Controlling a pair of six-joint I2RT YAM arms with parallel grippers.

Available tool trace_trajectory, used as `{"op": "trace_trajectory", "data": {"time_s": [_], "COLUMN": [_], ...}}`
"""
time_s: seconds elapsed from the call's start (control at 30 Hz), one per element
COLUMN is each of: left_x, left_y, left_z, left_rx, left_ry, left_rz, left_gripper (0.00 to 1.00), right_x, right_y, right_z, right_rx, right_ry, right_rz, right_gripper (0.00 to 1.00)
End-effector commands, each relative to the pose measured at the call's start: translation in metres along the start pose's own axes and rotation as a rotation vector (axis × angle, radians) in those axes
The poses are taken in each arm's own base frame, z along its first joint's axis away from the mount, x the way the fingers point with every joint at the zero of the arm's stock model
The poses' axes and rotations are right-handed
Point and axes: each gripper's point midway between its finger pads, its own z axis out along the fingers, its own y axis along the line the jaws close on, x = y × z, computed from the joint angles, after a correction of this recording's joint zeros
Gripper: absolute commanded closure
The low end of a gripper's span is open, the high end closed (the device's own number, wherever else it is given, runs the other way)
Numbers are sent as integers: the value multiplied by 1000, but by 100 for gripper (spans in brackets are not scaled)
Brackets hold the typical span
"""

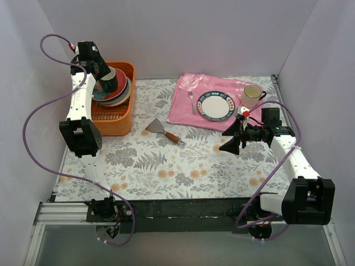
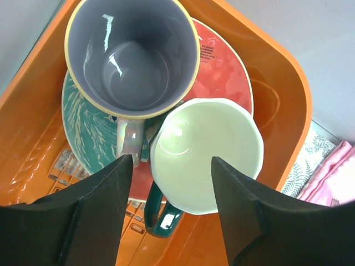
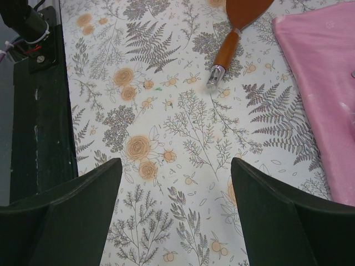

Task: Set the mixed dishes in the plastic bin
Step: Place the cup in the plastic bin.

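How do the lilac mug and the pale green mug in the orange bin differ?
The lilac ceramic mug with a yellow rim has a round mouth; the pale green ceramic mug has a faceted one. The lilac mug's handle is lilac, the pale green mug's dark green. Both rest tilted and empty in the orange plastic bin.

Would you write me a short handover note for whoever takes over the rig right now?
Left gripper: open, above the orange bin, fingers either side of the pale mug's rim, which rests in the bin.
Right gripper: open, empty, hovering above the table.
In the bin: lilac mug and pale mug on the stacked plates; anything underneath is hidden.
Done: no task dish shows outside the bin.
Left: probably only lifting the left arm clear; the blue-rimmed plate and cream mug on the pink cloth are not part of the job.
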Motion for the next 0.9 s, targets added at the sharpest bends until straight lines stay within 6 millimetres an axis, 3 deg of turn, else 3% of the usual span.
{"op": "trace_trajectory", "data": {"time_s": [0.0,0.2,0.4,0.43,0.57,0.63,0.87], "left_x": [-41,-53,-46,-51,-48,-36,-24], "left_y": [-4,-7,0,-3,-9,-13,-23], "left_z": [-42,-66,-96,-111,-138,-143,-189], "left_rx": [30,65,100,130,207,251,393], "left_ry": [-114,-147,-148,-170,-173,-143,-138], "left_rz": [-36,-59,-63,-69,-72,-72,-65], "left_gripper": [41,35,18,15,2,2,2], "right_x": [-6,-13,-27,-29,-42,-53,-88], "right_y": [3,0,-6,-7,-21,-29,-62], "right_z": [-1,-5,-14,-15,-26,-32,-57], "right_rx": [-9,8,48,51,121,168,406], "right_ry": [-26,-11,36,40,55,67,68], "right_rz": [-32,-78,-130,-132,-119,-116,-45], "right_gripper": [13,13,11,11,10,9,4]}}
